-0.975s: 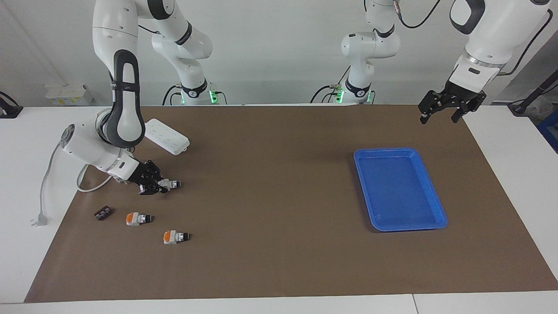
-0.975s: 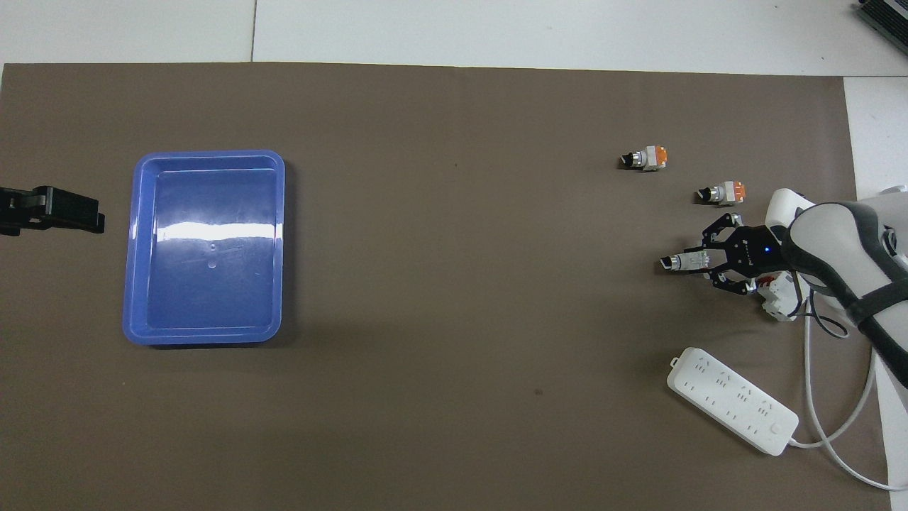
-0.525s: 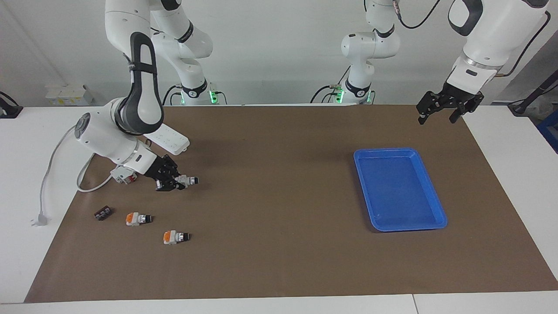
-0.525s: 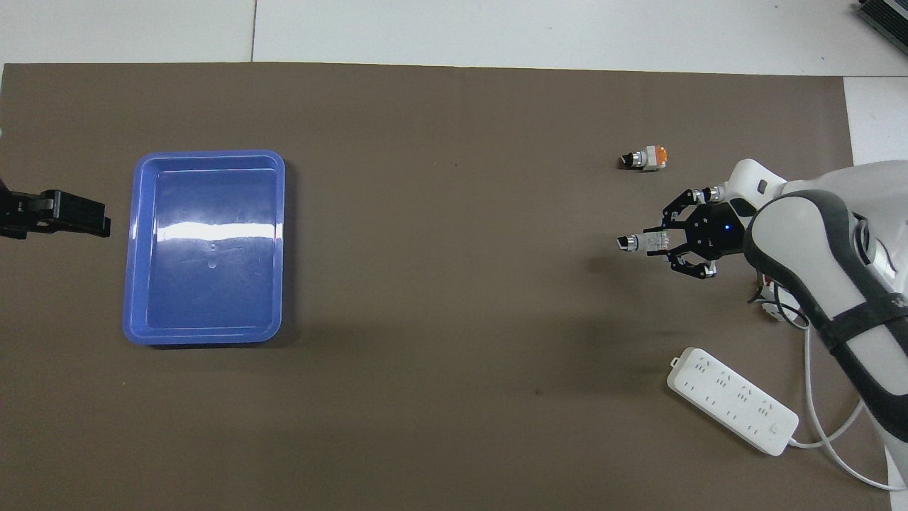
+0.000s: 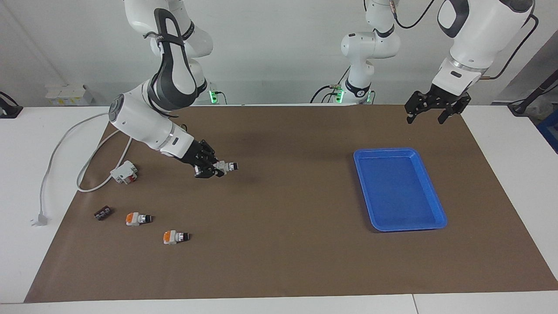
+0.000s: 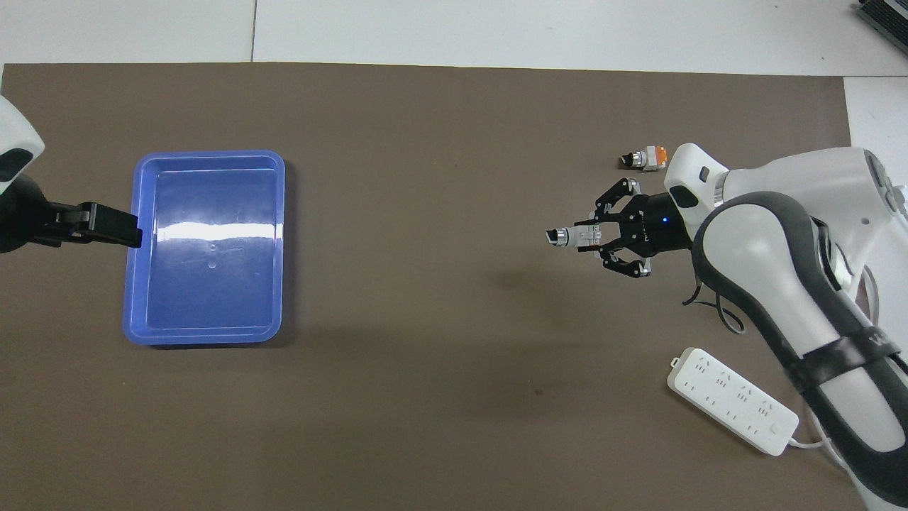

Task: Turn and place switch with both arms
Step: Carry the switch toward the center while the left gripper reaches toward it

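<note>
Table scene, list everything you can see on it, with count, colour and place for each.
switch: one, white-grey with black knob, held above the mat by the right end effector
orange-based switches: two, on the mat at the right arm's end
black part: one, beside them
white block: one, red parts, nearer the robots
power strip: one, white, at the right arm's end
tray: one, blue, at the left arm's end
mat: one, brown
right end effector: black, shut on the switch
left end effector: black, open, over the mat near the tray

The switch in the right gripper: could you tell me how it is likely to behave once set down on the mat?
The switch, held sideways in the right gripper, probably stays rigid and light. Its round black knob suggests it may roll if laid sideways, though the blocky body should limit that.
</note>
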{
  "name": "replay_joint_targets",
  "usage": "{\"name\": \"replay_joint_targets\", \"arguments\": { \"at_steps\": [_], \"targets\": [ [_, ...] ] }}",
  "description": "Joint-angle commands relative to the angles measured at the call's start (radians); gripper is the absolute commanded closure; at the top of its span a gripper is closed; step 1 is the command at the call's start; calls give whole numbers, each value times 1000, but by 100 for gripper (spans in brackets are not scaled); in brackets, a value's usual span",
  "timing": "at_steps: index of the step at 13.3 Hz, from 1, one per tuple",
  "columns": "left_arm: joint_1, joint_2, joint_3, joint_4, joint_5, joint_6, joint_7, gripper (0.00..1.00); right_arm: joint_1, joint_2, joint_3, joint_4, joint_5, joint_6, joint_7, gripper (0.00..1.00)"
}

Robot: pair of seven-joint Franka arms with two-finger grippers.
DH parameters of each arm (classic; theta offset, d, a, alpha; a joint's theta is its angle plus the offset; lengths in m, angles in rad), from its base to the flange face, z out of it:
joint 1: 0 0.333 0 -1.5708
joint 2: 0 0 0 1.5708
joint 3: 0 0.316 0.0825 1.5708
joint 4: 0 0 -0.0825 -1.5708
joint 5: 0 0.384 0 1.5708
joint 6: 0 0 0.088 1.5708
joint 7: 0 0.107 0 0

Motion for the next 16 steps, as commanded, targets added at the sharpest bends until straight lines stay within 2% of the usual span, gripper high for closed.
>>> {"name": "replay_joint_targets", "arguments": {
  "at_steps": [1, 5, 8, 10, 11, 13, 16],
  "targets": [
    [-19, -77, 6, -140, -93, 84, 1, 0, 14, -69, 27, -10, 70, -17, 38, 100],
    [-54, -140, 2, -292, -308, 227, -78, 2, 94, -132, 27, -29, 197, 0, 62, 100],
    [-111, -140, 2, -321, -395, 292, -181, 5, 152, -133, 28, -29, 279, 58, 76, 100],
    [-113, -140, 2, -337, -507, 312, -227, 8, 189, -135, 28, -32, 355, 107, 96, 100],
    [-113, -141, 2, -338, -572, 312, -230, 9, 206, -133, 28, -32, 368, 135, 114, 100],
    [-123, -141, -6, -358, -694, 336, -250, 16, 244, -132, 28, -32, 389, 192, 143, 100],
    [-184, -140, -11, -375, -814, 436, -348, 23, 270, -132, 28, -33, 414, 206, 159, 100]
  ]
}}
